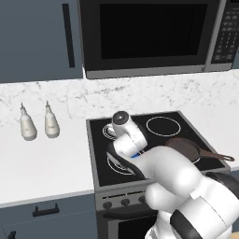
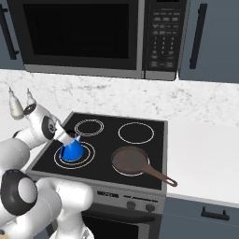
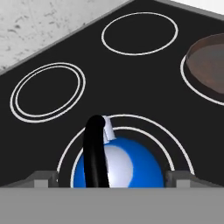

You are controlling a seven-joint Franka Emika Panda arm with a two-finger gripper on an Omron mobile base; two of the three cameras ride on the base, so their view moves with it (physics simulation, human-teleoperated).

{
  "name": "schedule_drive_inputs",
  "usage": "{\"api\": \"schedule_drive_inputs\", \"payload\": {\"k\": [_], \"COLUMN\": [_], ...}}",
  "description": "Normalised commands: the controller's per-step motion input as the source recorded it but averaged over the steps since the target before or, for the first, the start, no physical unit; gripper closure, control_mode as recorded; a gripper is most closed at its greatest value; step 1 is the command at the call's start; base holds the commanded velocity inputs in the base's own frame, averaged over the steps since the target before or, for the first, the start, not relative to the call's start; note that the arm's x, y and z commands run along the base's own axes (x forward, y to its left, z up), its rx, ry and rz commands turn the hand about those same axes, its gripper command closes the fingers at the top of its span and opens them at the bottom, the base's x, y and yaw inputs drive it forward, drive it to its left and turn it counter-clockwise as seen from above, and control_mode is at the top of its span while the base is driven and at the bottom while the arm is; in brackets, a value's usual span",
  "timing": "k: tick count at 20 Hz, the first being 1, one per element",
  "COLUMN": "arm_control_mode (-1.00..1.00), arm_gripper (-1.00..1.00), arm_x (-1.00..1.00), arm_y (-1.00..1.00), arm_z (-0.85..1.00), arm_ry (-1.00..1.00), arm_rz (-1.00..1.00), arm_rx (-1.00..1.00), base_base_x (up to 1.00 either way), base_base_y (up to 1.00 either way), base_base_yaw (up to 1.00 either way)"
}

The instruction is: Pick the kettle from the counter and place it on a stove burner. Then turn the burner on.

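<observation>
glossy blue cone kettle [image 2: 72, 151], double-ringed stove burner [image 2: 88, 157]

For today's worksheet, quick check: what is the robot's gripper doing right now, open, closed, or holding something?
Gripper: open, one fingertip on each side of the blue kettle, which sits on the large stove burner; holding nothing.

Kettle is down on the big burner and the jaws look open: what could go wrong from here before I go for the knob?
1. The gripper is open but its fingertips flank the kettle; a sideways retreat could snag the black handle and tip it. Lifting straight up seems safer.
2. The frying pan sits on the neighbouring burner, its handle pointing right, over the counter; the arm might brush it.
</observation>
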Motion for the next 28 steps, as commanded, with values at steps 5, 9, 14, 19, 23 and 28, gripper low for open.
{"api": "schedule_drive_inputs", "payload": {"k": [5,9,14,19,23,28], "arm_control_mode": [-1.0,-1.0,-1.0,-1.0,-1.0,-1.0], "arm_gripper": [-1.0,-1.0,-1.0,-1.0,-1.0,-1.0], "arm_x": [-0.31,-0.69,-0.99,-1.0,-1.0,-0.95], "arm_y": [0.01,0.0,0.03,0.25,0.6,0.98], "arm_z": [0.19,0.01,0.0,0.01,-0.22,-0.61], "arm_ry": [0.05,0.04,-0.01,-0.08,-0.08,-0.03], "arm_rz": [0.05,0.1,0.14,0.19,0.27,0.34], "arm_rx": [0.0,0.0,0.0,-0.03,-0.18,-0.3], "base_base_x": [0.0,0.0,0.0,0.0,0.0,0.0], "base_base_y": [0.0,0.0,0.0,0.0,0.0,0.0], "base_base_yaw": [0.0,0.0,0.0,0.0,0.0,0.0]}}
